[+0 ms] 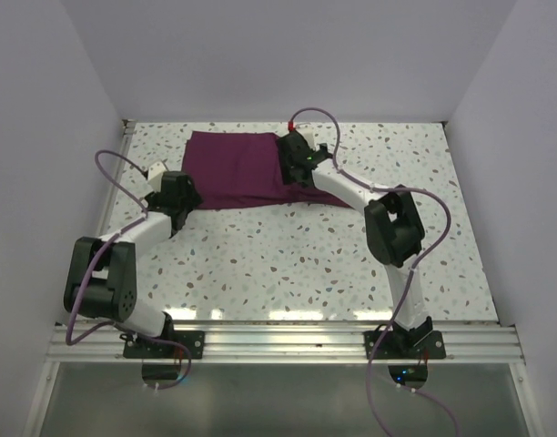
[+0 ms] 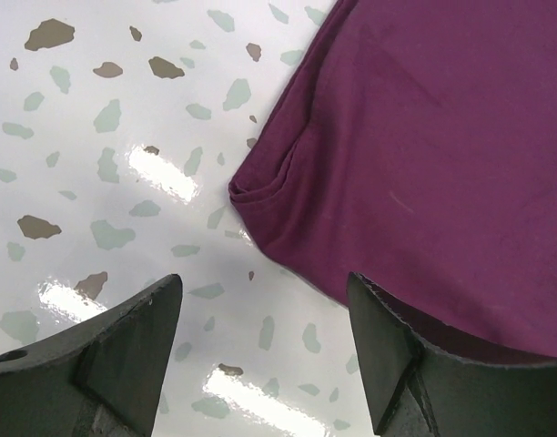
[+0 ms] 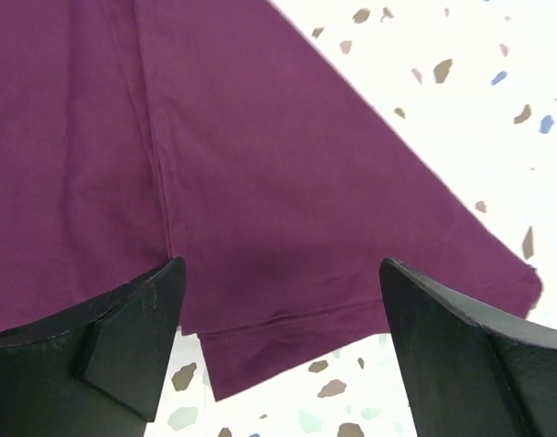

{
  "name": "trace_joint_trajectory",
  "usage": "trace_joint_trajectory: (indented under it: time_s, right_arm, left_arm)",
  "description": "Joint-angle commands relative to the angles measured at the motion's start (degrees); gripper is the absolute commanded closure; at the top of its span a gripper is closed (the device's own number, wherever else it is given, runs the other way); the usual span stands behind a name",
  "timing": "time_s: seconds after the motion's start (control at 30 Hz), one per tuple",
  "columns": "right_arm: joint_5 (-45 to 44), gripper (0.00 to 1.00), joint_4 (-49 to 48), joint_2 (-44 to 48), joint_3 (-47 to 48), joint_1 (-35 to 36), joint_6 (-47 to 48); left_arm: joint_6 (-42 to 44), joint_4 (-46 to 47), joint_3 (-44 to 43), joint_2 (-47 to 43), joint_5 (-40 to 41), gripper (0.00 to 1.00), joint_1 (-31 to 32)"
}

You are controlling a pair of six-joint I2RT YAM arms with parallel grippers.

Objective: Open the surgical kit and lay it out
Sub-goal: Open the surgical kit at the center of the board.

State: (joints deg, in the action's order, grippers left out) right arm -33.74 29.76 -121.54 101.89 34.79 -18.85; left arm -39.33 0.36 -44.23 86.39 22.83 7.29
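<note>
**While both grippers gape wide, the wrap lies folded shut**

Because the table [image 1: 260, 273] fills the top view, the wrap [image 1: 237, 173] shows as a maroon oblong on its far half. The long axis runs left to right. Its inside is hidden under the folds, and the right arm [image 1: 392, 228] covers its right end. Both wrist views cut the cloth off. The left gripper [image 2: 262, 282] hangs spread wide at the near-left corner, one finger in front of the cloth's edge. The right gripper [image 3: 280, 264] is spread wide above a seam. Whether either touches cloth I cannot tell.
</note>
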Motion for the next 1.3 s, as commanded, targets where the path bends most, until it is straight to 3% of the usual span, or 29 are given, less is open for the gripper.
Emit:
trace_joint_trajectory:
  time_s: [0.0,0.3,0.53,0.67,0.9,1.1,1.27]
  right_arm:
    - [3.58,0.1,-0.22,-1.77,0.77,0.28,0.48]
    - [5.08,0.27,2.41,-7.75,7.8,0.37,1.1]
    - [4.91,0.38,2.15,-7.75,6.13,0.37,1.01]
    - [5.35,0.56,2.67,-6.44,5.52,0.55,0.92]
    - [5.35,0.75,3.46,-4.32,4.37,1.16,0.4]
    - [5.7,0.99,3.73,-4.41,3.15,1.25,0.13]
    - [6.23,1.0,3.38,-4.68,2.53,1.25,0.04]
  left_arm:
    - [0.92,4.91,0.37,0.79,3.19,0.23,0.27]
    - [-0.31,4.3,-1.48,7.74,3.45,0.25,-0.17]
    - [-0.4,5.18,-1.21,8.09,3.1,0.24,-0.17]
    - [-0.4,4.82,-1.91,8.79,3.1,0.24,-0.17]
    - [-0.4,4.47,-2.35,9.24,3.01,0.24,-0.17]
    - [-0.4,4.3,-2.53,9.5,3.01,0.24,-0.17]
    - [-0.31,4.03,-2.88,9.85,2.92,0.24,-0.17]
